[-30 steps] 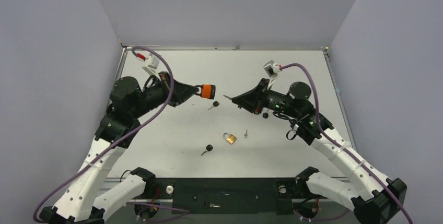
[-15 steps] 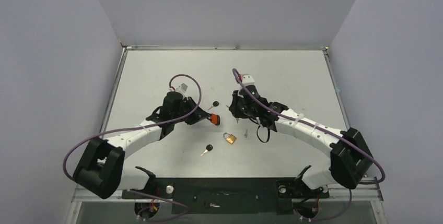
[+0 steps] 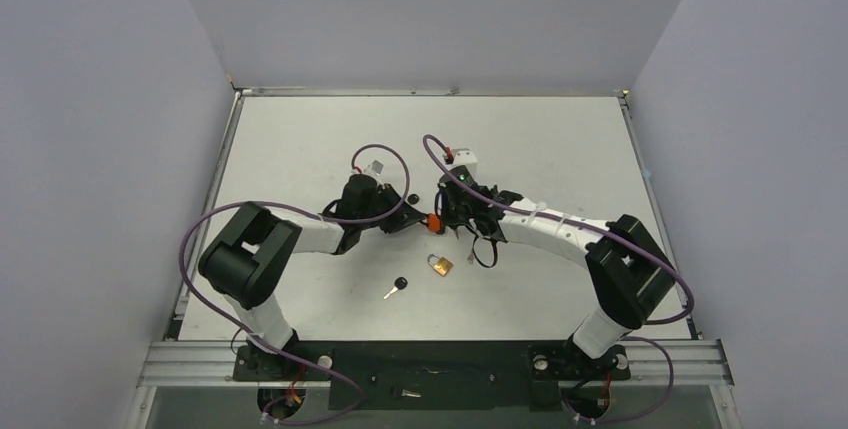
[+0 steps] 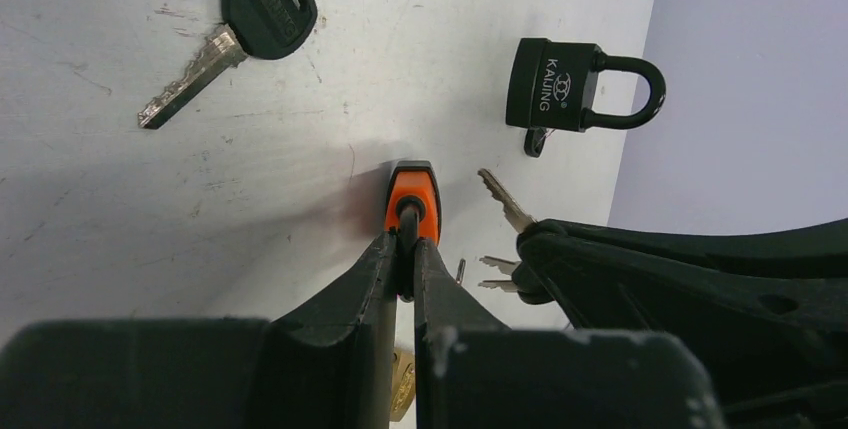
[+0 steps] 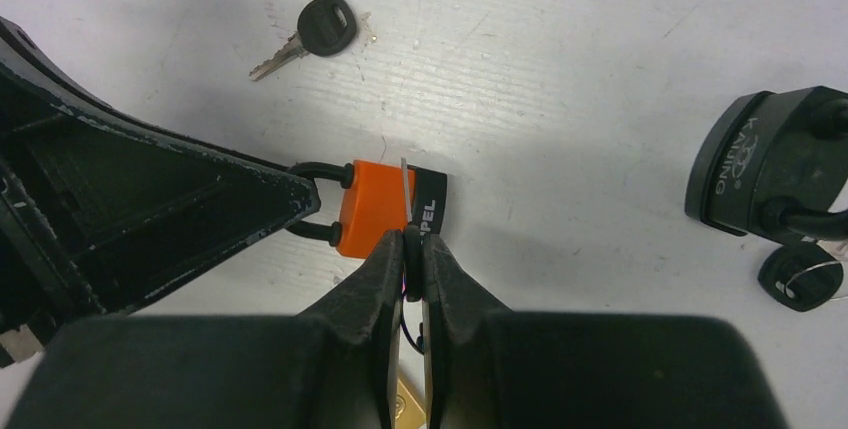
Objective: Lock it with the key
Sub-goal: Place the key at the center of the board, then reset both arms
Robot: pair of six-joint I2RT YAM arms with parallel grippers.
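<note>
An orange padlock (image 5: pixel 380 207) with a black base lies low over the table, middle of the top external view (image 3: pixel 433 221). My left gripper (image 4: pixel 408 244) is shut on its black shackle. My right gripper (image 5: pixel 412 239) is shut on the black head of a key (image 5: pixel 405 184). The thin silver blade of that key points at the padlock's base end. In the left wrist view the key blade (image 4: pixel 503 199) sticks out of the right gripper, just right of the orange padlock (image 4: pixel 412 199). The two grippers (image 3: pixel 420 221) (image 3: pixel 446 215) meet nearly tip to tip.
A black padlock (image 4: pixel 560 87) (image 5: pixel 770 164) lies close by. Near it sits a small black key head (image 5: pixel 800 279). A loose black-headed key (image 4: pixel 250 29) (image 5: pixel 315 31) lies beyond the grippers. A brass padlock (image 3: pixel 441 265) and another key (image 3: pixel 396 287) lie nearer the bases.
Both arms have swung down and inward from raised poses to the table's middle. The orange padlock and the held key have come together there.
</note>
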